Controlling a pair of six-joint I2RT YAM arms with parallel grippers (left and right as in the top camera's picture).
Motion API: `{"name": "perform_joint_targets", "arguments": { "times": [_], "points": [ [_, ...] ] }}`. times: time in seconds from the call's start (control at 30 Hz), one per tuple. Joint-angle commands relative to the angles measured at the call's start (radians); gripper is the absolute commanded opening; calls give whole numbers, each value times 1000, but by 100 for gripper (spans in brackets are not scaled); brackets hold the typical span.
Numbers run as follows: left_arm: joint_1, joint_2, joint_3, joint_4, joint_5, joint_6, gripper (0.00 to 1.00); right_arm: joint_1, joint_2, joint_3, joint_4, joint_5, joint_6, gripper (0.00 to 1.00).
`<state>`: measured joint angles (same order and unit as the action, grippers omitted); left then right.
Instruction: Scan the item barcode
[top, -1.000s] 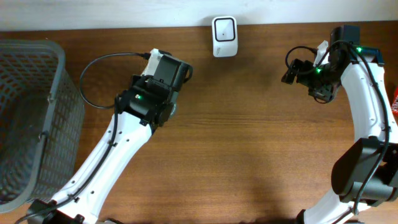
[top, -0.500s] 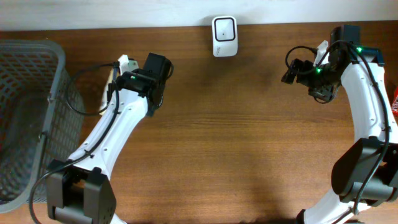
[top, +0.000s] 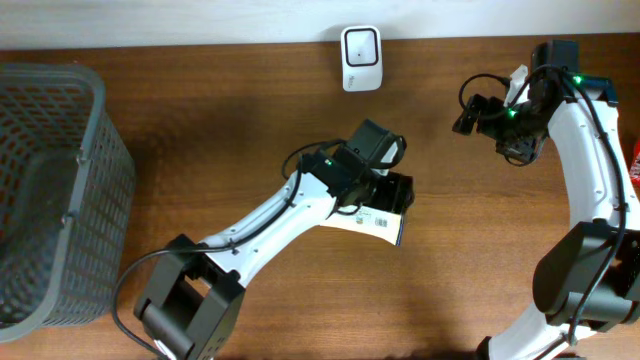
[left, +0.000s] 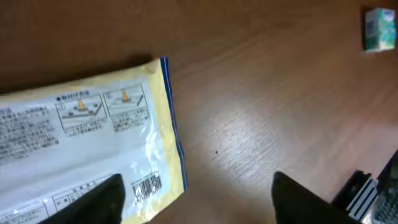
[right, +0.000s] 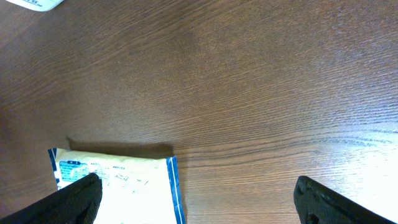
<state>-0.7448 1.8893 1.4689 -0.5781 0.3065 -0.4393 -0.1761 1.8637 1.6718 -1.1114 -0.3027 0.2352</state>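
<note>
My left pincer (left: 202, 200) hung spread wide over the packet's (left: 81, 143) barcode (left: 147, 185) end. The packet lay flat mid-table, long axis roughly side to side, with the scanner (top: 360, 45) straight beyond it. My right pincer (right: 205, 202), also spread, was well apart.

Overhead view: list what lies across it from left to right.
Grey basket → white scanner → right claw → red item at the edge. The packet and left claw share the scanner's span, so they are left unranked.
</note>
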Motion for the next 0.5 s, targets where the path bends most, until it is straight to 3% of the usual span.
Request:
{"name": "perform_joint_targets", "arguments": {
  "times": [0.0,0.03,0.07,0.1,0.13,0.3,0.47],
  "points": [
    [77,-16,136,-100,19,26,74,-1,-8,15,0,12,-3,99],
    [113,-18,183,-182,19,53,65,-1,-8,15,0,12,-3,99],
    [153,-18,213,-296,-23,74,26,-1,-8,15,0,12,-3,99],
    [166,-14,212,-382,-80,74,4,-1,-8,15,0,12,-3,99],
    [167,11,195,-465,-112,74,0,-1,-8,15,0,12,-3,99],
    [84,208,106,-441,-67,43,0,-1,-8,15,0,12,-3,99],
    [107,338,106,-209,-95,-21,0,-1,-8,15,0,12,-3,99]
  ]
}}
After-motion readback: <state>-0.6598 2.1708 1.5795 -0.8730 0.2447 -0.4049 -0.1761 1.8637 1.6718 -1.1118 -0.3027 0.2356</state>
